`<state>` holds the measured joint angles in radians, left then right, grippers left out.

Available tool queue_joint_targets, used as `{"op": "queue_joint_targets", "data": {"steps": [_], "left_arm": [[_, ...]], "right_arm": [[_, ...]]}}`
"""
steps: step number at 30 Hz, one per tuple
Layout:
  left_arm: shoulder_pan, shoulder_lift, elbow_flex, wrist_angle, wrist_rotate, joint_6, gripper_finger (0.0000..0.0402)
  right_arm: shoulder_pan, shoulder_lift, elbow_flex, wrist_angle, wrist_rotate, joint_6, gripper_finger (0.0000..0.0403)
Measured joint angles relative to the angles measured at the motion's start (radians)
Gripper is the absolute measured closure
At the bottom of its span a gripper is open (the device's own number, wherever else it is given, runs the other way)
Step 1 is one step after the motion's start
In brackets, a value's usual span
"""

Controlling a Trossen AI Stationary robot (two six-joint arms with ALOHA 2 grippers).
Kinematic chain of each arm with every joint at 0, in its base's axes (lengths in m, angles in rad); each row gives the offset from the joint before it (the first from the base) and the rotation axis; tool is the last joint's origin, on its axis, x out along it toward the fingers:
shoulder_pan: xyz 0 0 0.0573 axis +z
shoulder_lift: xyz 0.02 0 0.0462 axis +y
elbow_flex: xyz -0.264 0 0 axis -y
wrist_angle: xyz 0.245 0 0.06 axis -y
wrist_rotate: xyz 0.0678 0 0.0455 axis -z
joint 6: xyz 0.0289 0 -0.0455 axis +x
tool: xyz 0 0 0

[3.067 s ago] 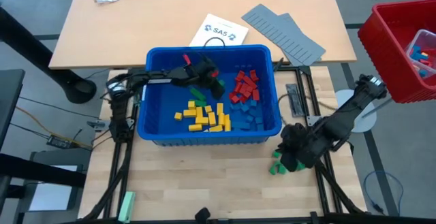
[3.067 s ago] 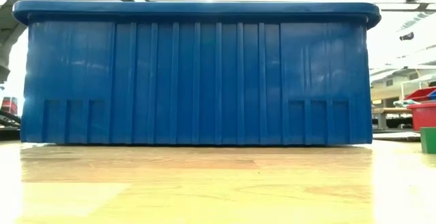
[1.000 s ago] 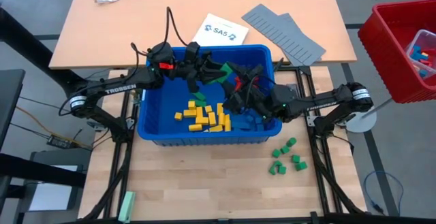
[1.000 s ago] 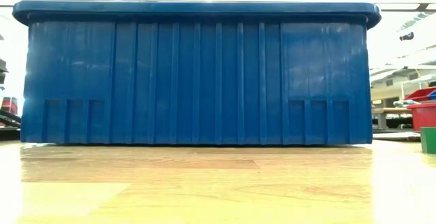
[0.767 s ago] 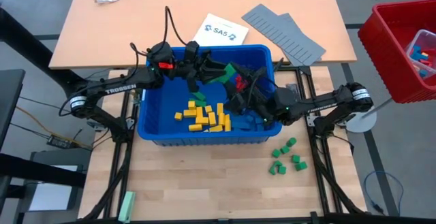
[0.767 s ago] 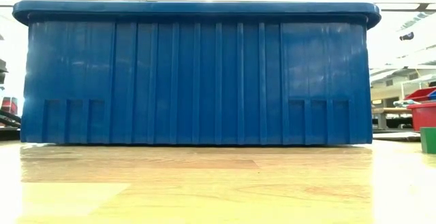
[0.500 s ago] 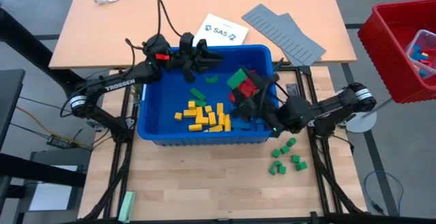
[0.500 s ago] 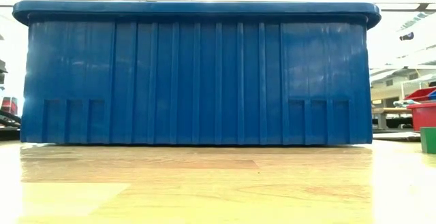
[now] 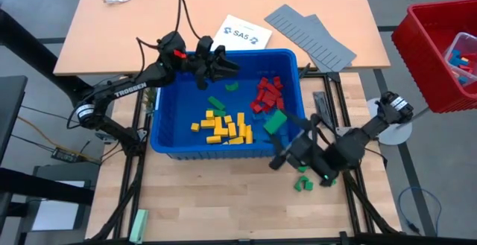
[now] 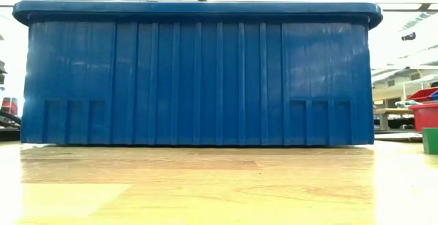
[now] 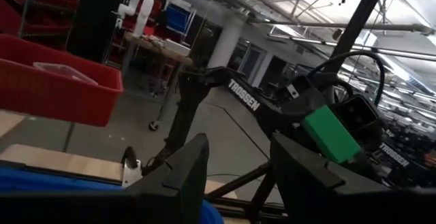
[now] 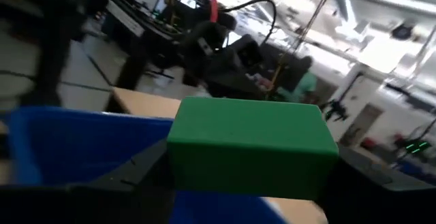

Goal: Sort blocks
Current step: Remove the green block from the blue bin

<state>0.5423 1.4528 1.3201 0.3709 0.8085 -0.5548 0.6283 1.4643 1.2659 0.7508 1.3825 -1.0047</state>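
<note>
Blue bin (image 9: pixel 160 137): yellow blocks (image 9: pixel 222 126), roughly a dozen, hard to count exactly; red blocks (image 9: pixel 266 94) clustered; three green blocks (image 9: pixel 223 94) loose. Green blocks (image 9: pixel 312 175) outside on table. Right gripper (image 9: pixel 277 132), over the bin's near right corner, clamps one green block (image 12: pixel 252 146). Left gripper (image 9: pixel 221 65), fingers parted, empty, at the far rim. Arm lettered "TROSSEN"; paper (image 9: pixel 237 34) reads "SA5". Grey ridged panels (image 9: pixel 311 36) beyond.

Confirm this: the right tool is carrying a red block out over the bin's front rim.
Wrong colour. The right tool is carrying a green block, not a red one, over the front rim of the blue bin; the right wrist view shows it clamped between the fingers.
</note>
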Motion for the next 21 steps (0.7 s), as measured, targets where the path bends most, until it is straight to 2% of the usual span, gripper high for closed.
{"op": "queue_joint_targets", "data": {"steps": [10,15,18,21], "left_arm": [[0.0,0.0,0.0,0.0,0.001,0.003,0.0234],[0.0,0.0,0.0,0.0,-0.002,0.003,0.0234],[0.0,0.0,0.0,0.0,-0.002,0.002,0.0234],[0.001,0.0,0.0,0.0,0.002,0.002,0.0234]], "right_arm": [[0.102,0.0,0.0,-0.089,-0.054,0.343,0.0132],[0.105,0.0,0.0,-0.163,-0.22,0.557,0.0132],[0.093,-0.017,0.0,-0.37,-0.281,0.787,0.0132],[0.054,-0.05,0.0,-0.677,-0.438,1.183,0.0132]]}}
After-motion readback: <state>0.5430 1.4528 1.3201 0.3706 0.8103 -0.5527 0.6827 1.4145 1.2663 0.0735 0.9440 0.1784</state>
